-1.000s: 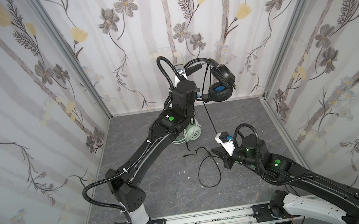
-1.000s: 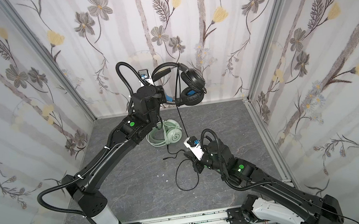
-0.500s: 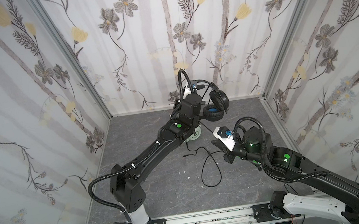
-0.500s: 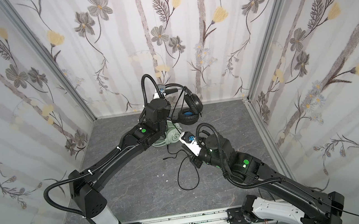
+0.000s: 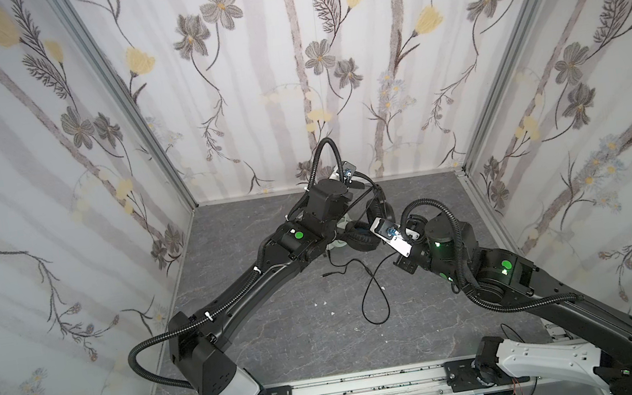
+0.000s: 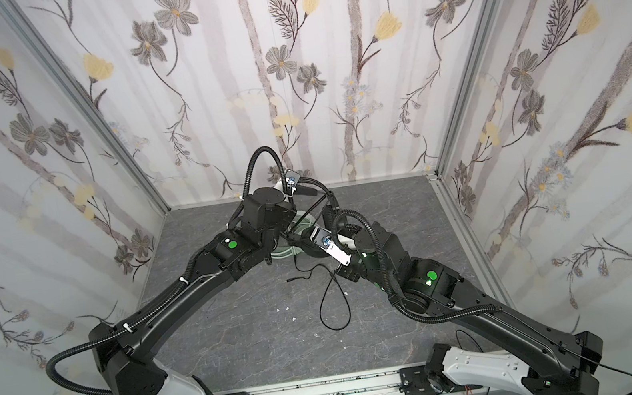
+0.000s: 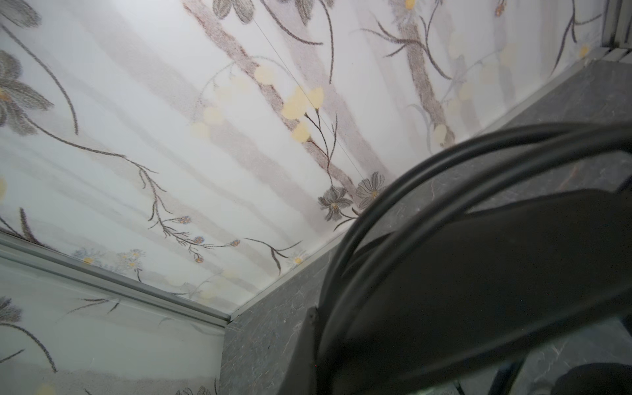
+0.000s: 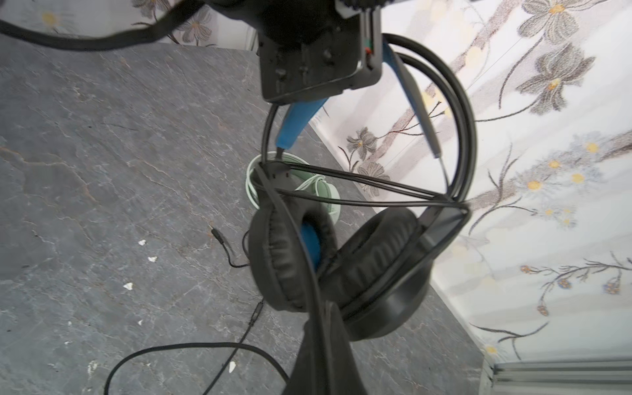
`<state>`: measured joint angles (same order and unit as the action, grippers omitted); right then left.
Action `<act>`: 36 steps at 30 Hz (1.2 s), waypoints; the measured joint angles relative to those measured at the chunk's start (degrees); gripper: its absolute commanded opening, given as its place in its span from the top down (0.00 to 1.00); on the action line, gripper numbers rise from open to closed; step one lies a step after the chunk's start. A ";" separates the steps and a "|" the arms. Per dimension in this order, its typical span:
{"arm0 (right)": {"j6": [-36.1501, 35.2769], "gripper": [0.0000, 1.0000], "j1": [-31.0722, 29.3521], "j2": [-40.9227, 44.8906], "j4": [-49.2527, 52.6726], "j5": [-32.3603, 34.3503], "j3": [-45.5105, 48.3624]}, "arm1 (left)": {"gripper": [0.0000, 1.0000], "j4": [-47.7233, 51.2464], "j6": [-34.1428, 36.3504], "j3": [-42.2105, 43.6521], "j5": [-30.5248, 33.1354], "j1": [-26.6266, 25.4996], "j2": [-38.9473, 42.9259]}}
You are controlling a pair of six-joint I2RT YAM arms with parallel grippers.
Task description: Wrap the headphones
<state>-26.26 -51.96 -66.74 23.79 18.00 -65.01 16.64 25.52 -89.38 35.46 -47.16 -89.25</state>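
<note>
Tabletop (image 5: 283, 337) grey, stone-veined, a few white crumbs (image 8: 128, 285) scattered on it. Floral wallpaper walls (image 5: 287, 64) on three sides, metal rail (image 5: 353, 386) along the front edge.

Hanging earcups-down from the left hand (image 8: 307, 89) is the black headset (image 8: 342, 266). That hand is clamped tight on the headband by the blue inner strap. Can't tell if the cups touch the tabletop.

Its black cable (image 8: 376, 191) crosses between the two headband ends in a couple of passes, then runs down into the right hand (image 8: 325, 342), which is pinched closed on it just beside an earcup. More of it lies in a loose loop on the tabletop in front, plug (image 8: 217, 236) lying free.

Behind the black one, near the back wall, the mint headset (image 8: 321, 195) lies on the tabletop with pale cord looped around it.
</note>
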 measured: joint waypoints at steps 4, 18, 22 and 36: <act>-3.08 0.98 -0.04 -0.31 0.02 3.93 -0.33 | 1.00 3.15 0.00 1.81 -2.80 0.09 2.69; -9.46 0.91 -0.04 0.94 -1.03 9.42 1.62 | 1.00 15.19 -0.79 2.49 -14.71 1.38 9.11; -11.13 0.92 -0.04 0.94 -1.31 10.05 1.95 | 1.00 18.16 -1.55 1.29 -17.31 1.40 10.14; -13.86 0.92 0.61 0.33 -4.09 10.88 0.63 | 1.00 21.64 -3.58 0.92 -22.21 0.66 11.69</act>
<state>-40.12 -51.35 -66.41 19.70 28.88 -64.38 38.28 21.93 -88.47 13.26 -46.50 -77.56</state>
